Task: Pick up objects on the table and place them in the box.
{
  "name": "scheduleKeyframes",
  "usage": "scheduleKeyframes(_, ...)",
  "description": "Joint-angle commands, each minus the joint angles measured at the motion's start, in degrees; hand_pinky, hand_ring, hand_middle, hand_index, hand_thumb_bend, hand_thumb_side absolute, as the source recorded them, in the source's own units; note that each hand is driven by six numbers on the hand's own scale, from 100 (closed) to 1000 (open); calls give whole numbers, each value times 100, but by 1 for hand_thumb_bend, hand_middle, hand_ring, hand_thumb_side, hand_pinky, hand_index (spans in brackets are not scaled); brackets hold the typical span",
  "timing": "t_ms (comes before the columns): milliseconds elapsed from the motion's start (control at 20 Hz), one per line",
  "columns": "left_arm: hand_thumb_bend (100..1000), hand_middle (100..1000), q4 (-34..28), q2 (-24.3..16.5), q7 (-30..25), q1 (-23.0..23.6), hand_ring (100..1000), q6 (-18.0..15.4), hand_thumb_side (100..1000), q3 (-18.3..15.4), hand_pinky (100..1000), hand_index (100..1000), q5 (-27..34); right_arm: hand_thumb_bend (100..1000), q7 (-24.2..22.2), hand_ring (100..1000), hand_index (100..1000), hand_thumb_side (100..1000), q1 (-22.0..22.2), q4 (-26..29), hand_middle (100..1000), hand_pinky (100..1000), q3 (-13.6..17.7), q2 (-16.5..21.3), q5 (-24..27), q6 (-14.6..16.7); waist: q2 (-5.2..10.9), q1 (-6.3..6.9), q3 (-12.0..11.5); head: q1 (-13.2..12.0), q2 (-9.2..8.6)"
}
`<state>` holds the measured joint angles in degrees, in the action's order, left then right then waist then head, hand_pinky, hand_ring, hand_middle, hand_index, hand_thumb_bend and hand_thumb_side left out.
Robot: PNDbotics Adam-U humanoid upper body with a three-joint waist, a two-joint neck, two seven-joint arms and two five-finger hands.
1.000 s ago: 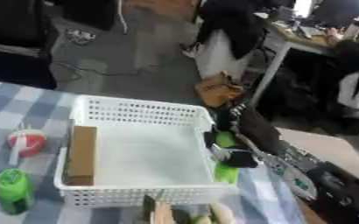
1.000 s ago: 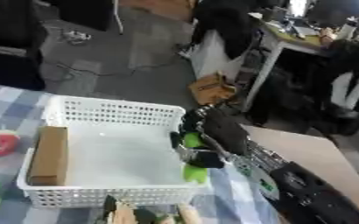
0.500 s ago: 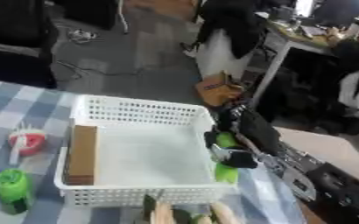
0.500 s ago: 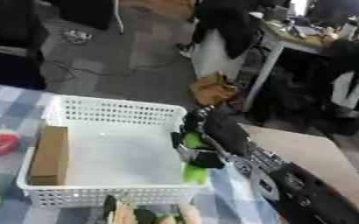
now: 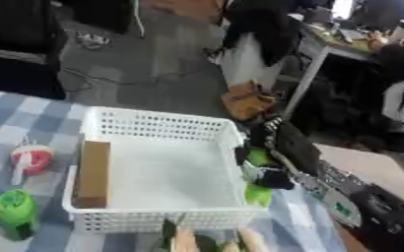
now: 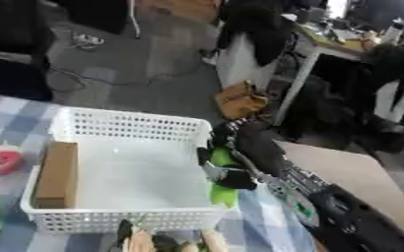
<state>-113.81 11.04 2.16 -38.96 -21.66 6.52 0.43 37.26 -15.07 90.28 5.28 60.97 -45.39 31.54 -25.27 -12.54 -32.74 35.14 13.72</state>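
Left eye view: white basket (image 5: 153, 129) on checked cloth, brown box (image 5: 92, 166) lying along its left wall inside. Right hand (image 5: 270, 156) at the basket's right rim, fingers curled round a green object (image 5: 257, 157), just outside/over the rim. Green bottle (image 5: 14, 213) and red-white item (image 5: 30, 157) sit left of basket.

Right eye view: same grip, green thing beside right wall. Left hand not seen.

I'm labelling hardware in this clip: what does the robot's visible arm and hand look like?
Only the right arm shows: bulky, mostly black casing with silver-grey joint sections and a small green marking near the forearm. The right hand is black, with dark fingers.
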Motion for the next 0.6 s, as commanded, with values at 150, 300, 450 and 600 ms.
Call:
scheduleKeyframes(150,100,848,-78,6,-37,-39,904,-13,1000,44,844,950,46,100,692,100,340,778,-48,137,100,100,127,202,121,154,124,-41,39,54,-57)
scheduleKeyframes(300,100,848,-78,6,-49,-37,904,-15,999,48,844,951,58,100,1079,100,347,792,-23,184,100,100,120,189,192,149,109,-41,53,36,-36)
scheduleKeyframes(450,100,849,-78,9,-66,-29,905,-7,999,57,844,951,69,100,1334,100,357,790,8,190,100,100,102,182,180,188,113,-41,63,34,4)
scheduleKeyframes(600,100,849,-78,23,-100,-28,905,0,998,73,844,951,78,100,1452,162,420,779,27,216,228,100,52,177,294,326,130,-41,60,32,-13)
